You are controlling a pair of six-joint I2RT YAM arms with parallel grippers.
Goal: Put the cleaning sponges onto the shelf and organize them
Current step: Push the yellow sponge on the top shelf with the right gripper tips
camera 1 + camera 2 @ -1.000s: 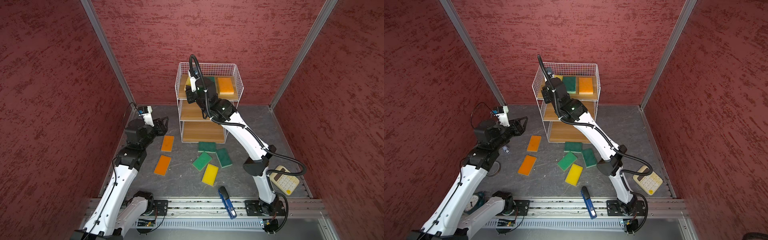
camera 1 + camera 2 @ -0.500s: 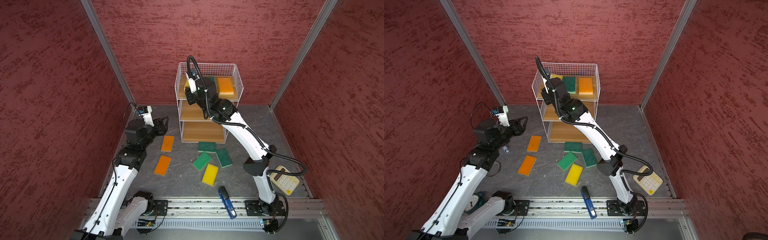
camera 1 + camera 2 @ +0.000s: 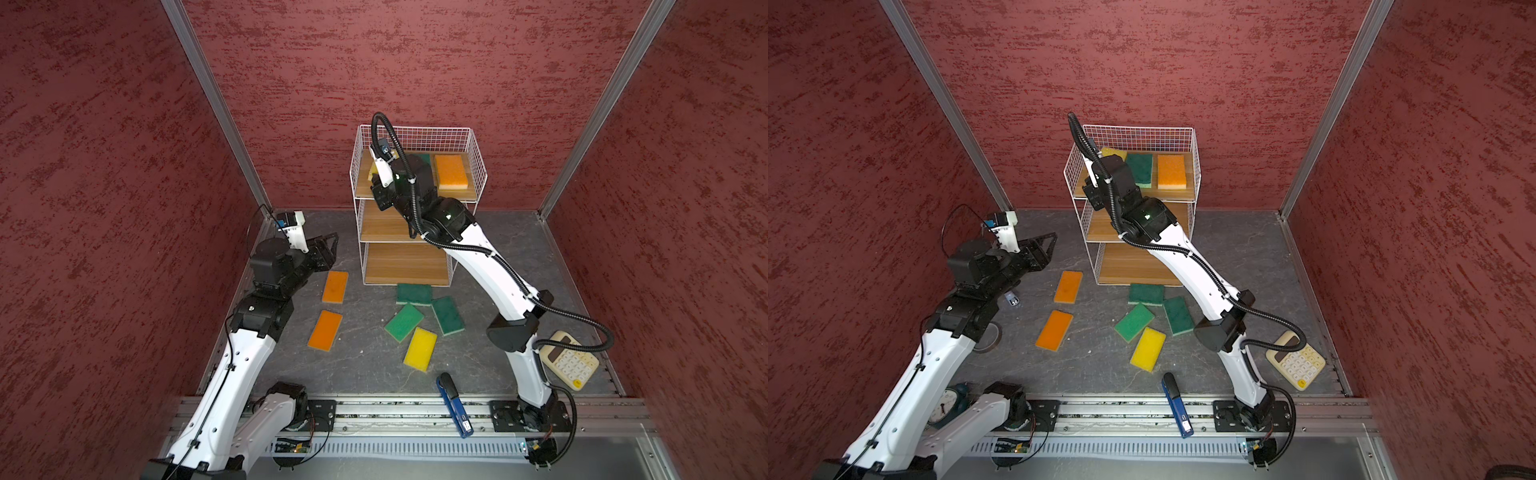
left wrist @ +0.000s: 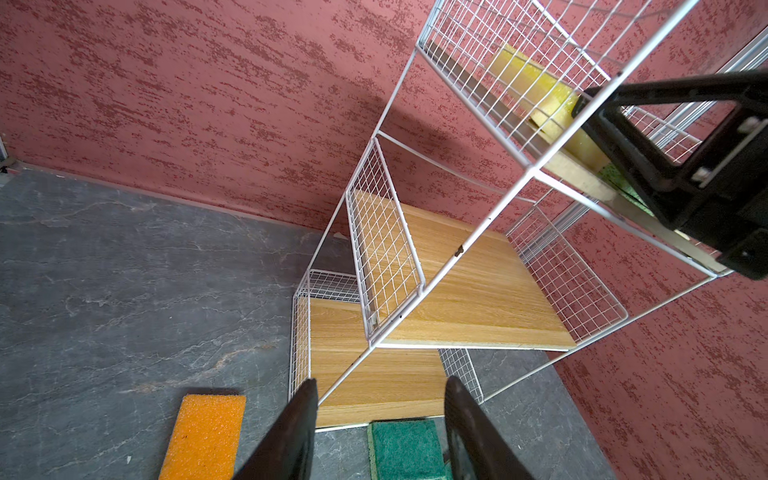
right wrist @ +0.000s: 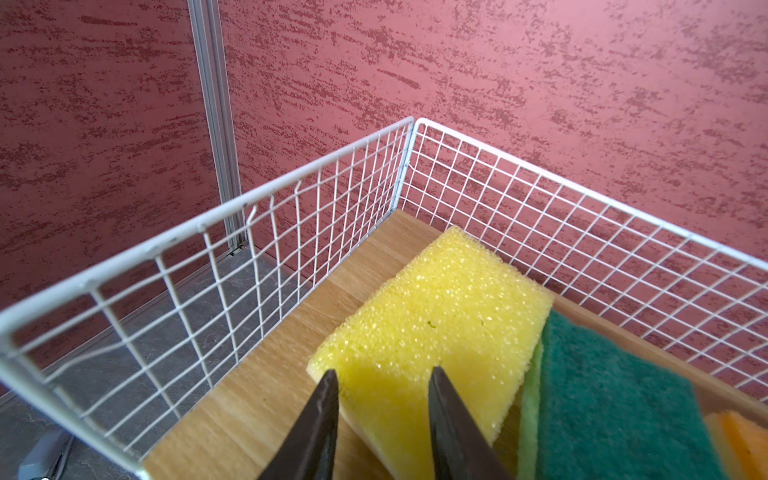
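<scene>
right gripper (image 5: 382, 374): jaws apart, nothing pinched, hanging just over the near end of the yellow sponge (image 5: 436, 311)
left gripper (image 4: 380, 382): open, empty, left of the shelf (image 3: 417, 139)
top board: yellow sponge, green sponge (image 3: 1139, 168), orange sponge (image 3: 451, 171) in a row
floor (image 3: 365, 365): orange pair (image 3: 335, 286), green trio (image 3: 403, 327), spare yellow (image 3: 420, 348)

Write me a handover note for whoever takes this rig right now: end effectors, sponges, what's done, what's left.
Left end effector: open, empty, hovering beside the shelf.
Right end effector: jaws apart over the yellow sponge on the top tier; contact unclear.
Done: the top tier holds that yellow sponge, a green sponge and an orange sponge.
Left, on the floor: two orange sponges, three green sponges, one more yellow sponge.
</scene>
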